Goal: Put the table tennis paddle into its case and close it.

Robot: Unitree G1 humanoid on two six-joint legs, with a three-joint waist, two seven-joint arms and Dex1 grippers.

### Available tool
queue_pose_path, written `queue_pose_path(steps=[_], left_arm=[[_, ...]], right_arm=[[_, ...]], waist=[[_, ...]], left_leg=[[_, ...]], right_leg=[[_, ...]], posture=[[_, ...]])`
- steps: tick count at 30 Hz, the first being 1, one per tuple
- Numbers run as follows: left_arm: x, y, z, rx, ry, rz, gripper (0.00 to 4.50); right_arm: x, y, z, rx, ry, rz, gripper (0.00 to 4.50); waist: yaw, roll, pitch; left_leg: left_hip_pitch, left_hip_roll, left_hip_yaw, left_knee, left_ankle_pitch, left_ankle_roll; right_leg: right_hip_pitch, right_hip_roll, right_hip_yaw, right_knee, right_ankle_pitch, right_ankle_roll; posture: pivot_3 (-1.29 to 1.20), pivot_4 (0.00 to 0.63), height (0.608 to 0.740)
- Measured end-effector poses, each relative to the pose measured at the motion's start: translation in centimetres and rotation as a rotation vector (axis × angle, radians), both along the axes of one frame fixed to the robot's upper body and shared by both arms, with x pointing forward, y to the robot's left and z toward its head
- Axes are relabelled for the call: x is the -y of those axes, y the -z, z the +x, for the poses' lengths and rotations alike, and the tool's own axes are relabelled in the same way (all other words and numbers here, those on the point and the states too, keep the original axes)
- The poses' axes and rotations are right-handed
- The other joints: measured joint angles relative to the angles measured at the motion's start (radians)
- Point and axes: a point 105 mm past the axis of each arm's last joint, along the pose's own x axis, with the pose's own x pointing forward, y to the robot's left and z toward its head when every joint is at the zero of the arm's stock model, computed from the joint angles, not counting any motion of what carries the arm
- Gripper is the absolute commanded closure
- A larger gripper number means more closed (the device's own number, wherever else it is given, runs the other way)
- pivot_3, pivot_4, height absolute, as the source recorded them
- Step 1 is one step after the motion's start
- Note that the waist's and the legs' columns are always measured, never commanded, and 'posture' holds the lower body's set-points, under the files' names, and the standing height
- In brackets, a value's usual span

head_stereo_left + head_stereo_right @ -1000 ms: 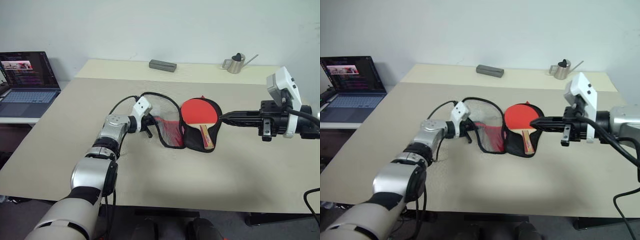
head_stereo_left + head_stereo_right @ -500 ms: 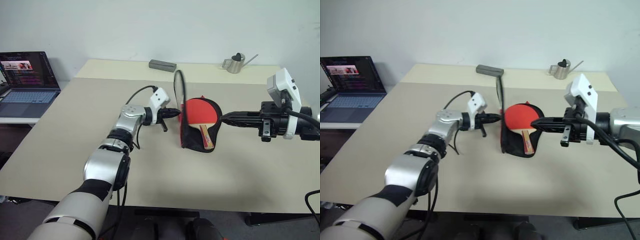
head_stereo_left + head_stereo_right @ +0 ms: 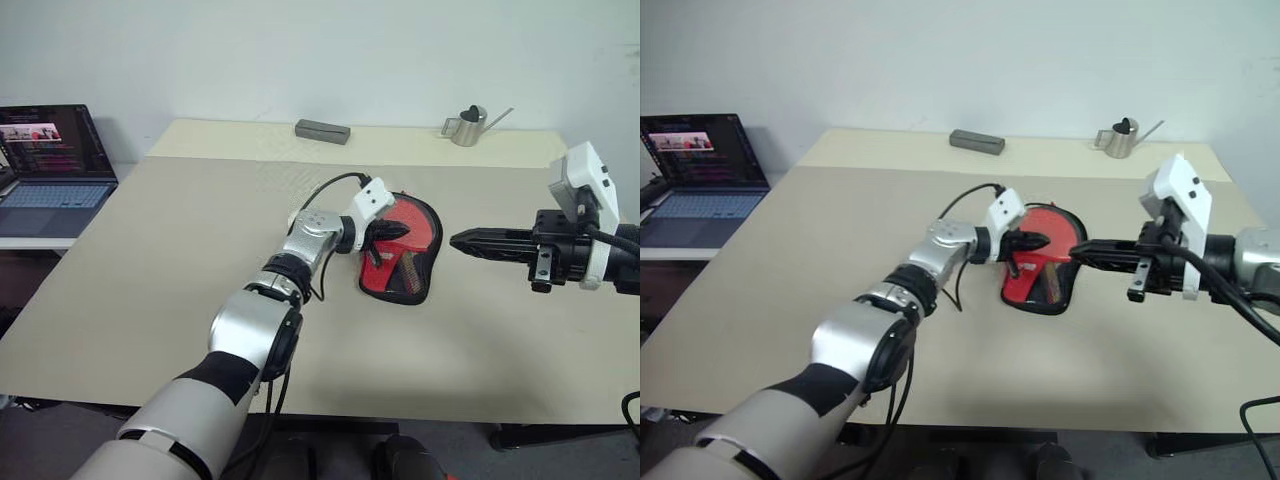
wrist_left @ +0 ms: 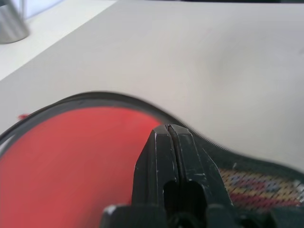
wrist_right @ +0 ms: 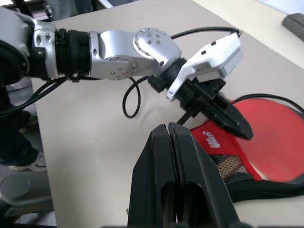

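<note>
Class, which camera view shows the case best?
The left eye view: the whole case lies on the table, its red flap folded over. The right eye view matches. The right wrist view shows part of it; the left wrist view, much of it up close.

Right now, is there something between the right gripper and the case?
Nothing visible. The right gripper is right by the case's edge. The left gripper is over the case.

Head pair looks down over table (image 3: 150,300); wrist cameras close, sharing case (image 5: 266,156).
</note>
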Motion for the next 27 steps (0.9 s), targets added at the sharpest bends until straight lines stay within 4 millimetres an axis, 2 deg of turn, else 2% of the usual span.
queue_pose_path(steps=[4, 6, 9, 12, 14, 18, 23, 24, 27], left_arm=[[-1.6, -1.1, -0.2, -0.011, 0.058, -0.047, 4.45], [-3.1, -2.2, -0.2, 0.002, 0.08, -0.083, 4.45], [-5.8, -2.4, -0.1, 0.007, 0.077, -0.112, 4.45], [-8.8, -1.7, -0.3, -0.013, 0.051, -0.148, 4.5], [-10.4, -1.4, -0.7, -0.022, 0.04, -0.168, 4.5], [-11.8, -1.8, -1.6, 0.001, 0.034, -0.189, 4.5], [-12.3, -3.2, -2.2, 0.05, 0.03, -0.167, 4.5], [-12.3, -3.5, -2.3, 0.057, 0.038, -0.154, 4.5], [-12.5, -4.0, -3.1, 0.061, 0.067, -0.109, 4.5]], right_arm=[[0.3, 0.1, 0.5, 0.001, 0.038, 0.007, 4.5], [0.5, 0.3, 0.8, -0.005, 0.051, 0.018, 4.5], [0.6, 0.9, 1.4, -0.024, 0.069, 0.025, 4.5], [0.6, 1.6, 2.2, -0.046, 0.086, 0.051, 3.9], [0.7, 2.3, 3.0, -0.066, 0.109, 0.073, 3.21], [0.6, 3.2, 4.4, -0.088, 0.134, 0.098, 1.94], [1.0, 5.0, 6.7, -0.138, 0.184, 0.116, 0.2], [1.0, 5.4, 7.1, -0.149, 0.193, 0.119, 0.04], [0.9, 6.2, 8.0, -0.175, 0.211, 0.115, 0.04]], waist=[[-0.002, 0.0, 0.0], [-0.002, 0.0, 0.0], [-0.003, 0.0, 0.0], [-0.003, 0.0, 0.0], [-0.002, 0.0, 0.0], [-0.001, 0.0, 0.0], [0.002, 0.0, 0.0], [0.001, 0.0, 0.0], [-0.001, 0.0, 0.0]], left_leg=[[0.0, 0.0, 0.0, 0.0, 0.0, 0.0], [0.0, 0.0, 0.0, 0.0, 0.0, 0.0], [0.0, 0.0, 0.0, 0.0, 0.0, 0.0], [0.0, 0.001, 0.0, 0.0, 0.0, 0.0], [0.0, 0.001, 0.0, 0.0, 0.0, 0.0], [0.0, 0.001, 0.0, 0.0, 0.0, 0.0], [0.0, 0.0, -0.001, 0.001, 0.0, 0.0], [0.0, 0.0, 0.0, 0.001, 0.0, 0.0], [0.0, 0.001, 0.0, 0.001, 0.0, 0.0]], right_leg=[[0.0, 0.0, 0.0, 0.0, 0.0, 0.0], [0.0, 0.0, 0.0, 0.0, 0.0, 0.0], [0.0, 0.0, 0.0, 0.0, 0.0, 0.0], [0.0, 0.0, 0.0, 0.0, 0.0, 0.0], [0.0, 0.0, 0.0, 0.0, 0.0, 0.0], [0.0, 0.0, 0.0, 0.0, 0.0, 0.0], [0.001, 0.0, 0.0, 0.0, 0.0, 0.0], [0.001, 0.0, 0.0, 0.0, 0.0, 0.0], [0.0, 0.0, 0.0, 0.0, 0.0, 0.0]], posture=[[0.0, 0.15, 0.74], [0.0, 0.15, 0.74], [0.0, 0.15, 0.74], [0.0, 0.15, 0.74], [0.0, 0.15, 0.74], [0.0, 0.15, 0.74], [0.0, 0.15, 0.74], [0.0, 0.15, 0.74], [0.0, 0.15, 0.74]])
